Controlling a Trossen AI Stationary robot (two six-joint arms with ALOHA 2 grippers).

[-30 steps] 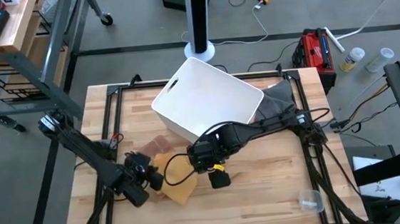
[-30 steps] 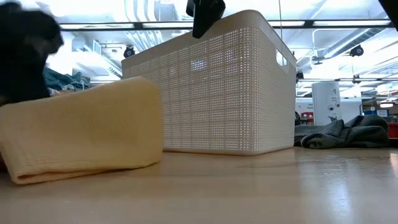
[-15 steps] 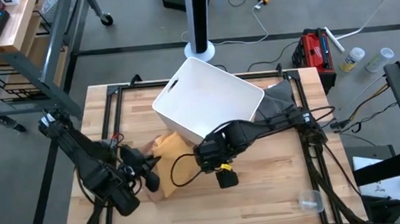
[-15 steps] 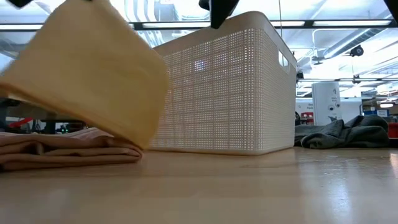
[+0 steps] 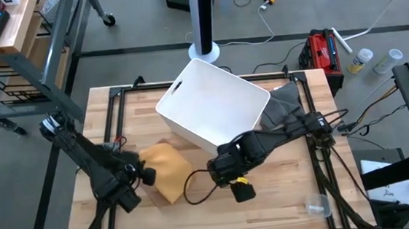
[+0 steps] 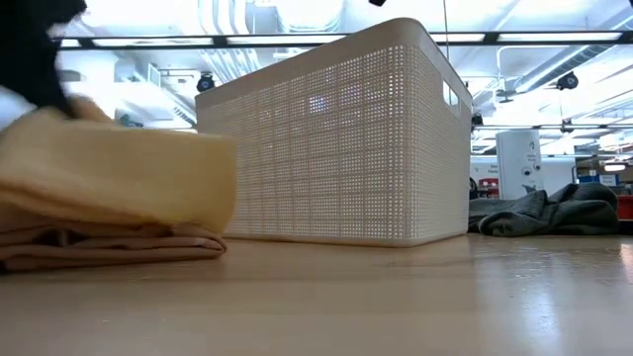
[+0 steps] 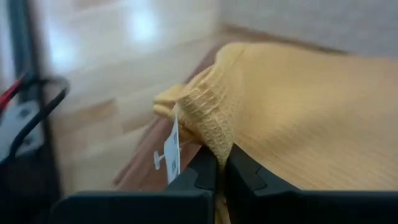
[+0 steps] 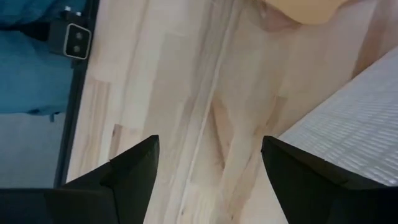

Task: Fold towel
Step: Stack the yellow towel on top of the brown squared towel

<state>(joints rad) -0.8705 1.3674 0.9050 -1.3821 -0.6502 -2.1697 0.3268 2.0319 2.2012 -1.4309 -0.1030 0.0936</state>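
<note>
A yellow towel [image 5: 169, 172], folded, lies on a folded tan towel [image 6: 99, 242] at the table's left, in front of the white basket [image 5: 215, 106]. In the low view the yellow towel [image 6: 119, 178] rests with its underside on the tan one. My left gripper [image 5: 145, 175] is at the yellow towel's left edge and is shut on it. My right gripper [image 5: 241, 190] hangs open above the bare wood, to the right of the towels; its fingers [image 8: 134, 171] stand wide apart with nothing between them. My left gripper pinches a bunched edge of the yellow towel [image 7: 208, 134] between its two fingers, next to a small white tag [image 7: 171, 152]. It comes from the table's left side, roughly level. The rest of the towel spreads away from the fingers and lies on the tan towel.
The white perforated basket [image 6: 346, 138] stands at the far middle. A grey cloth [image 5: 284, 101] lies at its right, partly under it. A clear plastic cup [image 5: 318, 206] sits near the front right corner. Bare wood shows along the front of the table.
My left gripper has lifted the yellow towel off the table, swung it up tilted, and lowered it onto the tan towel a little farther back. My right gripper has drifted toward the table's near right.
</note>
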